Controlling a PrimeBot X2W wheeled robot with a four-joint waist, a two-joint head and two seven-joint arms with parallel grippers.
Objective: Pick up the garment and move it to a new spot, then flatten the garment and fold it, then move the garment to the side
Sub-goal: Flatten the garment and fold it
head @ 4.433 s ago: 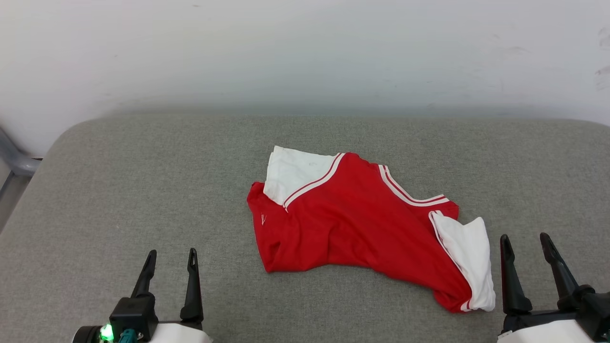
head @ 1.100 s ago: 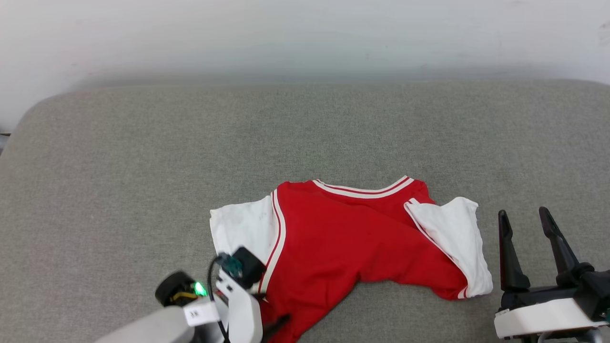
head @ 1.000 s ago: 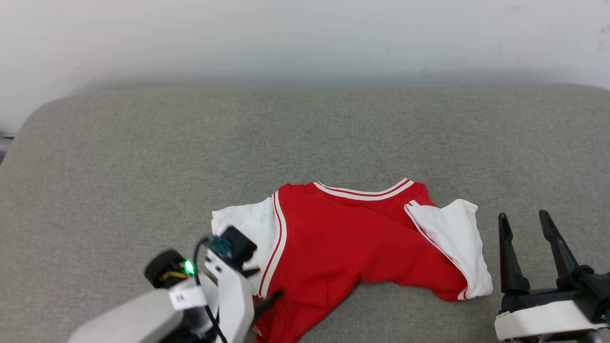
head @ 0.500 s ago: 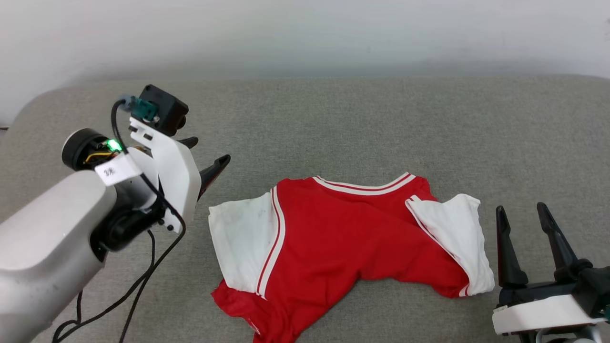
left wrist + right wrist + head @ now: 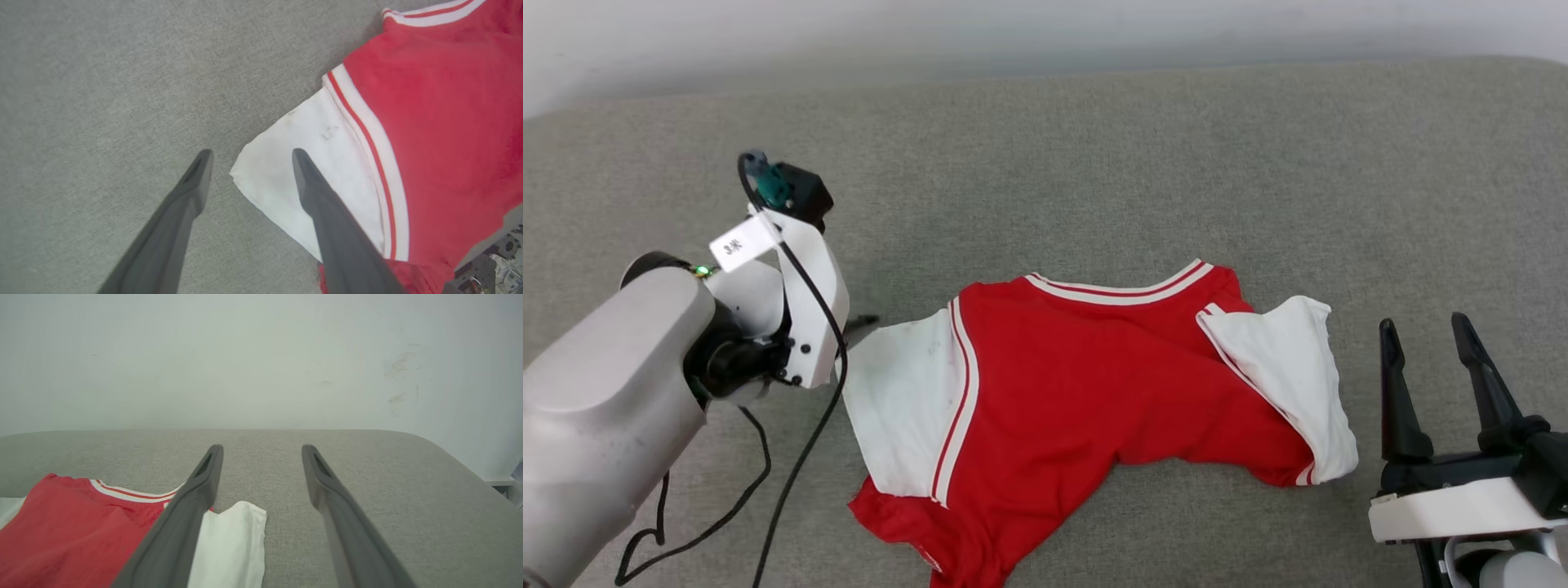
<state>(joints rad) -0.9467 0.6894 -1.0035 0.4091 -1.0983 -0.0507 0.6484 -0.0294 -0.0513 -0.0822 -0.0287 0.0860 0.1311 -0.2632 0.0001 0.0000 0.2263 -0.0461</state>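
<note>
**Q:** How do your arms stand with respect to the garment (image 5: 1094,384)?

**A:** My left forearm (image 5: 596,400) reaches in from the garment's left side with the wrist bent downward. My left gripper (image 5: 252,152) points at the corner of the left sleeve (image 5: 273,183), which is white. Its jaws are spread and grasp nothing. One finger is over the grey cushion (image 5: 102,102) just beside that corner, the other over the white cloth. My right gripper (image 5: 1423,322) sits low, just beside the right sleeve (image 5: 1282,367). Its fingers point away from me, parted and empty.

**Q:** Where does the garment lie?

**A:** It lies on the cushion between my two grippers, collar on the far side, hem rumpled on the near side.

**Q:** What does each view add?

**A:** The head view gives nearly the whole garment, and a black cable (image 5: 805,459) hanging from my left wrist. The left wrist view gives faint dark marks on the left sleeve. The right wrist view gives the pale wall (image 5: 245,355) beyond the garment.
</note>
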